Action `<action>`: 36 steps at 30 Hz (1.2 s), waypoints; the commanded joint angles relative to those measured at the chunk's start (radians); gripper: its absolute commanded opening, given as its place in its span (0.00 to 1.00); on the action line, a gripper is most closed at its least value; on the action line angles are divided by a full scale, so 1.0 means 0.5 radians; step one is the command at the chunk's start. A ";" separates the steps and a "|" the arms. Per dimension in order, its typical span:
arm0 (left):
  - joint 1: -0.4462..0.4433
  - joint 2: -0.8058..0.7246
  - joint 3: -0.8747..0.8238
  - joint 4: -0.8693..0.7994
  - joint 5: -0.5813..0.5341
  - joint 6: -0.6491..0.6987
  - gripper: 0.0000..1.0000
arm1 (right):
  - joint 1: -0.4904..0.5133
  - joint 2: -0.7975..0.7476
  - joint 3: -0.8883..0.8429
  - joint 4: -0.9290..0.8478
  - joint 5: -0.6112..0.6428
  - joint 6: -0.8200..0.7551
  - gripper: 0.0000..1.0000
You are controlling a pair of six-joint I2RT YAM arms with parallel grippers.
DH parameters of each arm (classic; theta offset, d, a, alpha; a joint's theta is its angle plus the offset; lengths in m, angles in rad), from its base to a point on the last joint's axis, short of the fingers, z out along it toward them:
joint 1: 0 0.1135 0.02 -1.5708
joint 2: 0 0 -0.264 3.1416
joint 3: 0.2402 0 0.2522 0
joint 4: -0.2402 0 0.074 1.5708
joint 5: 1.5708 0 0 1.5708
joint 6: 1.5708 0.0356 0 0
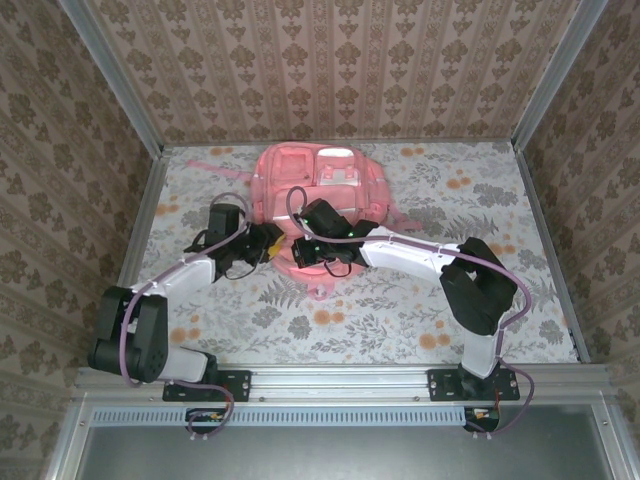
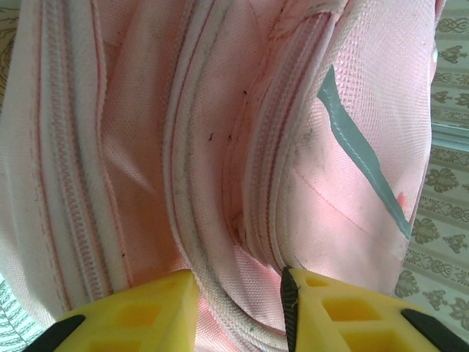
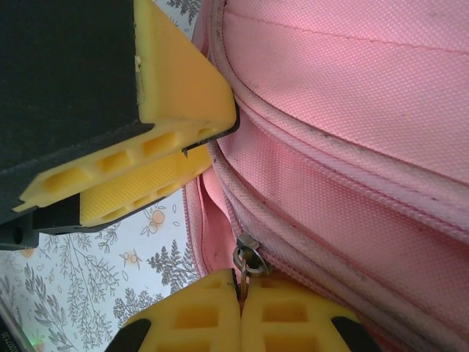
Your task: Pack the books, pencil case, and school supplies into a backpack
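The pink backpack lies at the middle back of the table, with both grippers at its near edge. My right gripper is shut on the metal zipper pull of the backpack. My left gripper has its yellow fingers on both sides of a corded zipper seam, not yet pinching that fold of the backpack. The left gripper's fingers also appear just above the pull in the right wrist view. The books, pencil case and school supplies are out of view.
A floral cloth covers the table. Patterned walls enclose it at the back and on both sides. A pink strap trails off the backpack to the back left. Both arms cross the middle of the table.
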State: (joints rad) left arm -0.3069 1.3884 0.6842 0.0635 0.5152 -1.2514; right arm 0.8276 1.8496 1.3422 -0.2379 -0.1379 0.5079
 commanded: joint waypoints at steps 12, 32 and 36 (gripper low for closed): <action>-0.039 -0.125 -0.112 0.075 -0.040 -0.130 0.39 | 0.046 0.019 0.101 0.084 -0.032 0.010 0.00; 0.074 -0.074 -0.084 -0.008 -0.107 0.015 0.00 | 0.071 -0.246 -0.091 -0.536 0.882 0.015 0.00; 0.119 -0.116 -0.083 -0.094 -0.124 0.084 0.00 | -0.009 -0.405 -0.274 -0.718 1.167 0.081 0.00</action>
State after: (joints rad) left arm -0.2787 1.3590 0.6243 0.0788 0.5045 -1.2785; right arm 0.8593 1.7226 1.2518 -0.4431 0.2359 0.5144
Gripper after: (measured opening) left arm 0.038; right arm 0.056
